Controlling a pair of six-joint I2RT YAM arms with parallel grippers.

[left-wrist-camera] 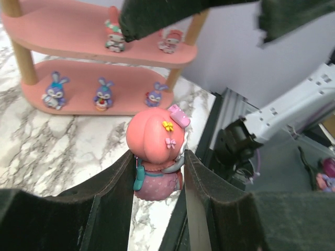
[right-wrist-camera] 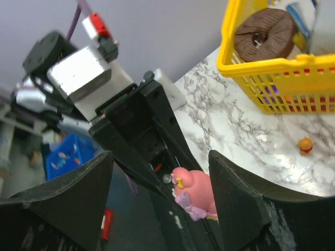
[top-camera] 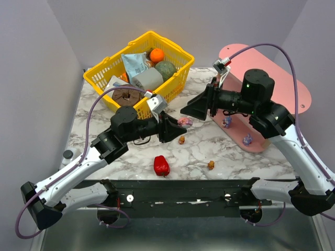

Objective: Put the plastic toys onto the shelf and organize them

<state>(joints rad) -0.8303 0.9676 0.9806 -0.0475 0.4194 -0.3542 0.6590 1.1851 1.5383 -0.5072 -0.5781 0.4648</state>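
Observation:
My left gripper is shut on a pink plastic toy with a round head and purple dress, held above the table's middle; it fills the left wrist view between my fingers. My right gripper is open and faces it. In the right wrist view the pink toy sits between its open jaws, nearer the right finger. The pink shelf stands at the right; its boards carry three purple-blue bunnies and two pink figures. Two orange-brown toys lie on the table.
A yellow mesh basket of groceries stands at the back left, also in the right wrist view. A glossy red pepper lies near the front edge. The marble table ends at a black rail in front.

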